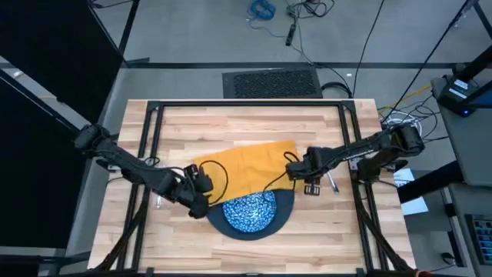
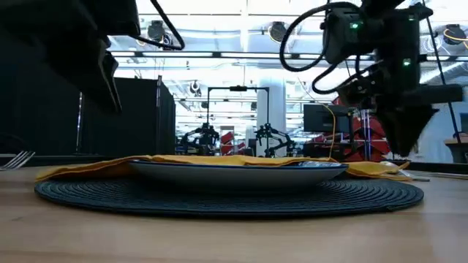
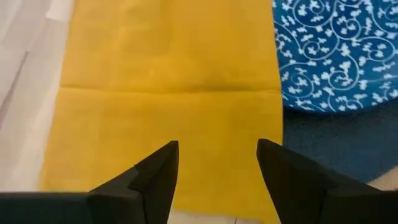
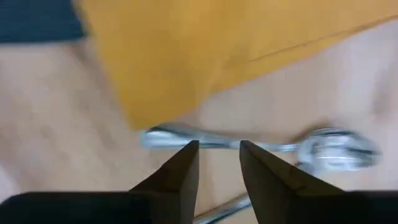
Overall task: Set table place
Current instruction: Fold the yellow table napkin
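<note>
I am hovering my right gripper (image 4: 219, 163), jaws slightly parted, over the spoon (image 4: 261, 144) lying on the table (image 1: 254, 123) just right of the napkin (image 1: 250, 165). Thin, stiff and slippery, it probably wants pinching mid-handle. My left gripper (image 3: 217, 165), spread open, is hanging above the soft napkin beside the speckled dish (image 3: 339, 53).

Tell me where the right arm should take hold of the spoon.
Grip the spoon at its thin handle, coming straight down from above. It lies flat on the table beside the napkin, and the right gripper already hangs over the handle, jaws slightly open in line with it.
</note>
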